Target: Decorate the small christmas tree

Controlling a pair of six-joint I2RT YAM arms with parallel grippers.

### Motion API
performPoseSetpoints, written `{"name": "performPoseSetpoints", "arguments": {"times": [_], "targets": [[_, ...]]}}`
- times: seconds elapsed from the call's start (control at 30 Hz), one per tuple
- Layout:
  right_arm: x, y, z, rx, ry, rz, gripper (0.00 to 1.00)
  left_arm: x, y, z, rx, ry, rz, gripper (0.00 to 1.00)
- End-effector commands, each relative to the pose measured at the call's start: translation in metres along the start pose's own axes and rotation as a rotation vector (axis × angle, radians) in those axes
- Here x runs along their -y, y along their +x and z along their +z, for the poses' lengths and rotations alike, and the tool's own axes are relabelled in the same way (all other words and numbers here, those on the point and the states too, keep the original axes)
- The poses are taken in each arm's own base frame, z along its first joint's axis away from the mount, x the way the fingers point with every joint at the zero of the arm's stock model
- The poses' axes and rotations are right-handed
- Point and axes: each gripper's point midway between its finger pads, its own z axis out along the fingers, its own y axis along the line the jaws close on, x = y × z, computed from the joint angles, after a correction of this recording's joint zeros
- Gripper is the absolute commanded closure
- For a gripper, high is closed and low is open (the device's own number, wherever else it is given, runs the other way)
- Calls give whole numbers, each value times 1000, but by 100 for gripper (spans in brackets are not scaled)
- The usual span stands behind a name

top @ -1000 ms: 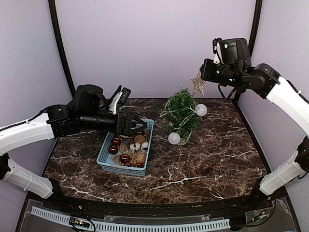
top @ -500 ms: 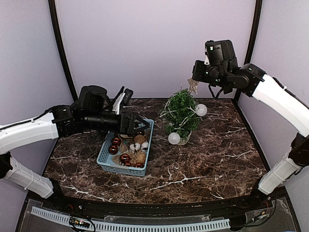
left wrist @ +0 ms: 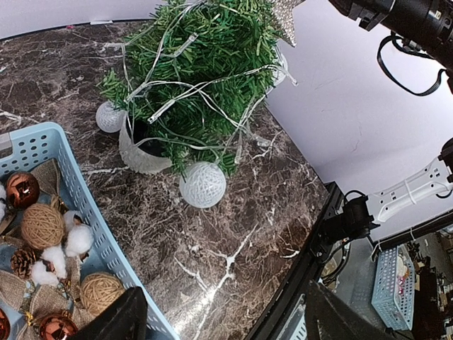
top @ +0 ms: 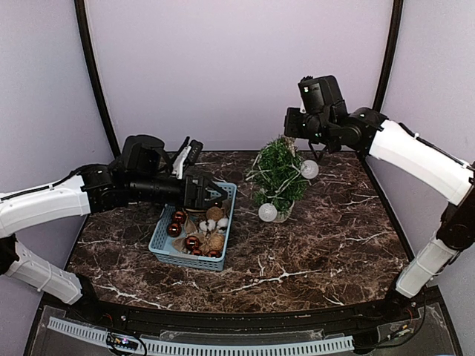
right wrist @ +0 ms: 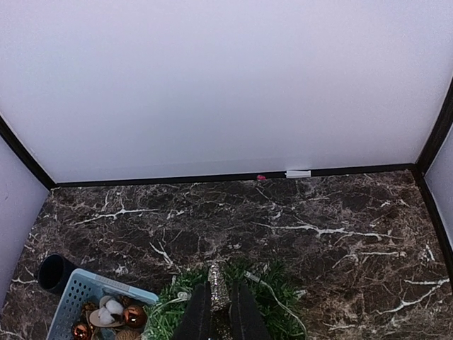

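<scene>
The small christmas tree (top: 277,175) stands in its white pot (left wrist: 141,152) at the back middle of the table, wound with a light string and hung with two white balls (top: 309,169) (top: 267,213). My right gripper (right wrist: 219,283) is shut on a glittery silver star (right wrist: 215,275) and holds it upright right at the treetop (right wrist: 263,301). In the left wrist view the star (left wrist: 283,15) shows at the tree's tip. My left gripper (top: 214,194) hovers open and empty over the far end of the blue basket (top: 165,245); its fingers (left wrist: 120,322) frame bare table.
The basket (left wrist: 78,198) holds copper baubles (left wrist: 21,188), twine balls (left wrist: 42,225), cotton bolls and pine cones. The back wall rises close behind the tree. The right arm (top: 401,148) reaches in from the right, above the tree.
My right arm has swung left and down, carrying the star from beside the tree to its top. The left arm has hardly moved and stays open.
</scene>
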Motion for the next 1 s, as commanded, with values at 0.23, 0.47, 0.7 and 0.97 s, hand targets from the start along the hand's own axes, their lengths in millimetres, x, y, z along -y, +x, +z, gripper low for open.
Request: {"name": "performPoseSetpoints", "arguments": {"times": [0.23, 0.47, 0.7, 0.97], "targets": [[-3, 28, 18, -38, -13, -13, 100, 1, -7, -14, 45, 2, -3, 21], [-4, 25, 14, -34, -28, 1, 100, 0, -6, -15, 45, 2, -4, 21], [-1, 4, -5, 0, -48, 25, 78, 0, -8, -18, 56, -3, -2, 21], [2, -22, -27, 45, -66, 37, 49, 0, -9, -18, 58, -2, -1, 21]]}}
